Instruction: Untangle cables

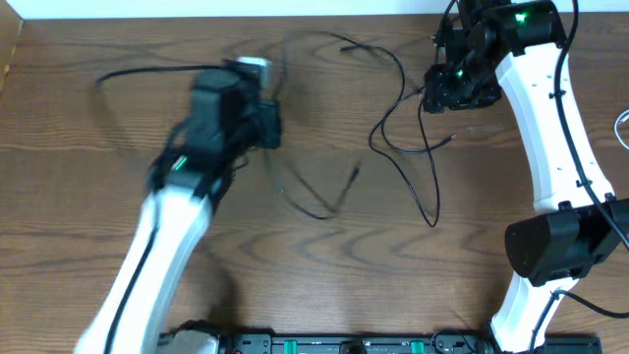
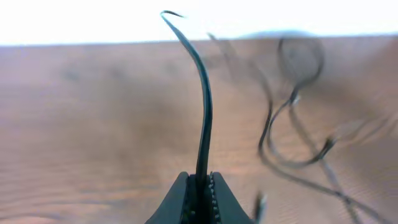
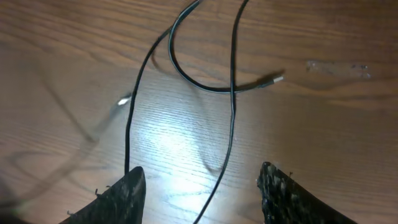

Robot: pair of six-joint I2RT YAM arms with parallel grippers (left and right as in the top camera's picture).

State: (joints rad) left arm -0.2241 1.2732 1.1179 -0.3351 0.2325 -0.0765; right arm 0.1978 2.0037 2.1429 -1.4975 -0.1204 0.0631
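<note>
My left gripper (image 2: 200, 178) is shut on a thin black cable (image 2: 204, 106) that rises from the jaws and curls over at its tip. In the overhead view that arm is blurred at centre left, and a black cable (image 1: 157, 70) trails from it to the left. More black cable (image 1: 402, 87) loops over the table near my right gripper (image 1: 444, 98). My right gripper (image 3: 201, 169) hangs open over the table. One strand (image 3: 231, 124) runs between its fingers, another passes its left finger (image 3: 127, 190), and a small plug end (image 3: 273, 79) lies beyond.
The wooden table (image 1: 79, 197) ends at a white wall along the top. A dark bar (image 1: 344, 344) runs along the front edge. The right arm's white links (image 1: 550, 147) stand at the right side. A thin loop of cable (image 1: 314, 206) lies mid-table.
</note>
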